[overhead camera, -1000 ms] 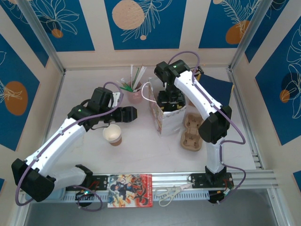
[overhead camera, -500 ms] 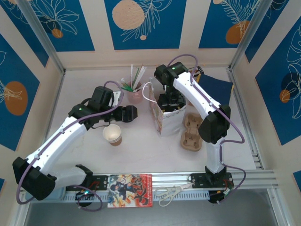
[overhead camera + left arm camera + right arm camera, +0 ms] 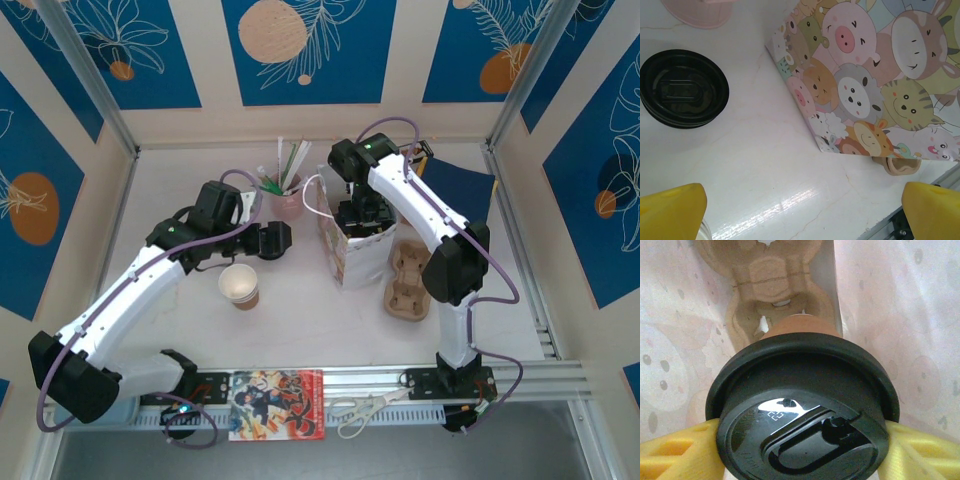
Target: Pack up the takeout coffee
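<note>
Rail [image 3: 530,372] along the near edge of a pale counter [image 3: 300,325] carries a bright comic [image 3: 277,404] with scissors [image 3: 365,410] just beside it. Beyond, left of centre, the takeout coffee [image 3: 240,286] stands upright on the counter: a brown paper cup, open-topped, cream inside, touched by nothing. Just past it hover the left jaws, spread wide and empty, pointing toward the bag; the left wrist view shows their yellow fingers [image 3: 670,212] in the bottom corners with bare counter between them. To the right, an empty cardboard cup carrier [image 3: 408,280] lies flat, touching the bag's right side. At centre stands a paper bag [image 3: 350,250] printed with cartoon animals, its mouth open upward. A black round lid [image 3: 684,90] lies flat on the counter near the bag's left face. The right arm reaches down into the bag, and its right jaws are clamped on a lidded cup [image 3: 805,410], brown with a glossy black lid, one yellow finger on each side. Below that cup, in the bag's bottom, sits a pulp tray [image 3: 772,282]; whether the cup rests in it cannot be told. Farther back, left of the bag, a pink cup [image 3: 287,203] holds straws. A dark blue sheet [image 3: 458,180] lies at the far right
</note>
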